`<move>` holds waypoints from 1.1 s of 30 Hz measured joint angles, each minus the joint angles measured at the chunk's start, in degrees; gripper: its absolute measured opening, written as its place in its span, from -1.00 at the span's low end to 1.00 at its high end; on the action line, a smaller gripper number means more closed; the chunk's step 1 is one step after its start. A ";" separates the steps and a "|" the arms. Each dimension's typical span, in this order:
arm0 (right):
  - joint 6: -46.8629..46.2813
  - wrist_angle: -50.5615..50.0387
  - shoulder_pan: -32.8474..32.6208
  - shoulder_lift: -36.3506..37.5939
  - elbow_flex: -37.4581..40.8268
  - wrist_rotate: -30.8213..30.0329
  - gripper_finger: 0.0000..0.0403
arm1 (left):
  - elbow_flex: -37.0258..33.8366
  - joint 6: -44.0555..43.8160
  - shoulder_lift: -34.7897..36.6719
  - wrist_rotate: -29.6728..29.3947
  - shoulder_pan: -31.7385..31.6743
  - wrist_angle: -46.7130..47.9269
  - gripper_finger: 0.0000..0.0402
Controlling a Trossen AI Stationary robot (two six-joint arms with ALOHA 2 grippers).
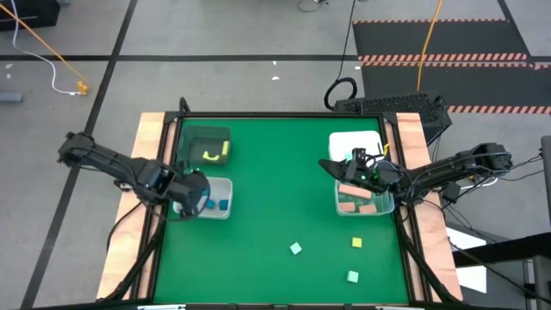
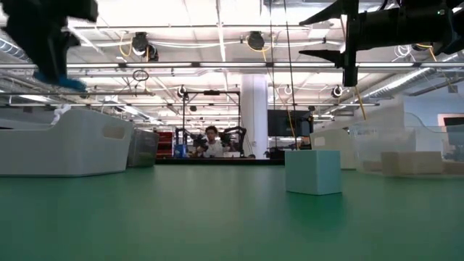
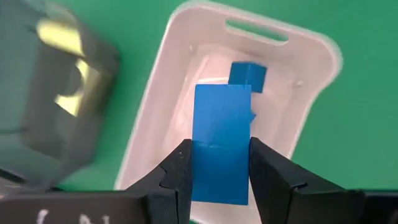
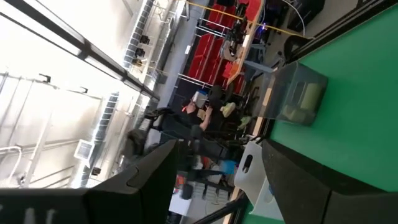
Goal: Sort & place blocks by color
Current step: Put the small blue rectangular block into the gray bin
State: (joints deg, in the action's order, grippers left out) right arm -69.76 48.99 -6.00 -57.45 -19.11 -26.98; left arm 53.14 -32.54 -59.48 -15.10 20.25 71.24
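My left gripper (image 3: 219,146) hangs over the white bin (image 1: 225,207) at the table's left side, shut on a blue bar block (image 3: 222,118). A blue cube (image 3: 247,73) lies in that bin. The dark bin (image 1: 207,146) beyond it holds yellow blocks (image 1: 215,153). My right gripper (image 1: 334,166) is open and holds nothing; it points level toward the table's left, above the clear bin with salmon-pink blocks (image 1: 357,200). Two mint-green blocks (image 1: 295,248) (image 1: 352,276) and a yellow block (image 1: 356,243) lie loose on the green mat near the near edge. My left gripper pinches the blue bar block between its two fingers (image 3: 180,165), on its two long side faces (image 3: 205,155). The fingers come from above, pointing down, and lie along the bar. The block is lifted clear above the white bin, and its free end sticks out past the fingertips.
A white bin (image 1: 355,142) stands behind the pink-block bin at the table's right side. Open green mat (image 1: 275,181) lies between the two bin pairs. Wooden rails (image 1: 151,155) border the table. A person (image 2: 212,141) sits far off in the room.
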 joint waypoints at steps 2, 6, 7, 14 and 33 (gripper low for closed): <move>0.03 0.01 0.00 0.00 0.00 0.00 0.11 | -5.10 -2.23 1.14 0.00 0.00 -4.14 -0.40; 3.81 0.01 0.04 0.00 0.00 -0.04 0.11 | -13.35 -5.12 1.85 0.03 0.00 -12.23 -0.40; 5.70 0.01 0.03 0.00 0.00 -0.04 0.11 | -14.98 -5.27 1.83 0.01 0.00 -14.28 -0.40; 19.50 -0.94 -0.08 0.00 0.00 0.15 0.11 | -22.84 -9.03 1.79 -1.49 0.00 -25.35 -0.39; 22.46 0.89 -0.09 0.02 0.00 0.21 0.11 | -17.93 -7.12 1.85 -1.51 0.00 -26.11 -0.12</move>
State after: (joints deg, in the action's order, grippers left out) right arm -47.30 49.88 -6.09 -57.43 -19.11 -26.78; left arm 35.21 -39.66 -57.63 -16.61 20.25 45.13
